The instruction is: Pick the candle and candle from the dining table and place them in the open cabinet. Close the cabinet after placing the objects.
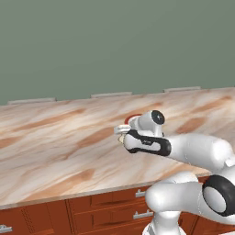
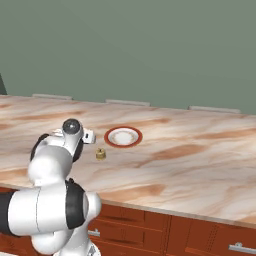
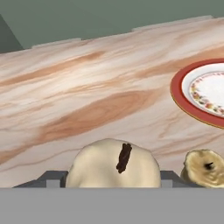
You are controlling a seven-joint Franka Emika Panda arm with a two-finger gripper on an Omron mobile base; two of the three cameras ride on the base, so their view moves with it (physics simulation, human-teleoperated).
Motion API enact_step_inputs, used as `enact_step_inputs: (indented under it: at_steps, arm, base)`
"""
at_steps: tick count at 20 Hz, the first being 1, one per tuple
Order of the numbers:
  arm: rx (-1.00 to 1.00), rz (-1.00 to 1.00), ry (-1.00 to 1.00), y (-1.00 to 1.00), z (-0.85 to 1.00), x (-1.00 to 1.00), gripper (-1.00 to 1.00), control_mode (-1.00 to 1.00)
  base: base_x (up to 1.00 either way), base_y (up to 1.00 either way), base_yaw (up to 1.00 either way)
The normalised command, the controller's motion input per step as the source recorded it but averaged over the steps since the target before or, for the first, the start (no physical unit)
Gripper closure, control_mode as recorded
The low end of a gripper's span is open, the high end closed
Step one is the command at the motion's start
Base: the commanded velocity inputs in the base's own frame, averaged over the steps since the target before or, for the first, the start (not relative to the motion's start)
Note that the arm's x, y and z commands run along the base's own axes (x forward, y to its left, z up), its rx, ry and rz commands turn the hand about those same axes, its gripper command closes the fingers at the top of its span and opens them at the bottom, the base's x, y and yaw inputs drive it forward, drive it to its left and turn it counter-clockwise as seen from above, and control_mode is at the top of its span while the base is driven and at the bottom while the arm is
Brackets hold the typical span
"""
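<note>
The gripper (image 1: 121, 133) is low over the marble bench (image 1: 55, 151), near its middle, and the pale cream candle (image 3: 113, 165) sits right between its tips in the hand view, with its dark wick pointing up toward the camera. The jaws are held wide apart and appear to be closed on this candle, though the contact itself is hidden at the bottom edge of that view. In the left base view a small cream shape at the gripper fits with this.

The second, tan candle (image 2: 100, 154) stands on the bench just beside the first one, and the red-rimmed plate (image 2: 123, 136) is near, a little farther back.

I judge the step in hand is the carrying of the cream candle, already off the bench. To do it well, the carry should stay clear of the bench, so the tan candle is not knocked over, and the grip should stay firm because the candle is knobby and round.

Both candles are upright, the long axis vertical, wicks on top. Both are stubby, so the axis is short.
</note>
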Motion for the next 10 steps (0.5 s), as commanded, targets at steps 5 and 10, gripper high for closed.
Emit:
enact_step_inputs:
  at_steps: [5,10]
  arm:
    - [0.0,-0.01,0.05,-0.1,0.37,-0.36,1.0,-1.0]
    - [0.0,0.0,0.05,-0.22,0.32,-0.51,1.0,-1.0]
  base:
    - [0.0,0.0,0.0]
    - [0.0,0.0,0.0]
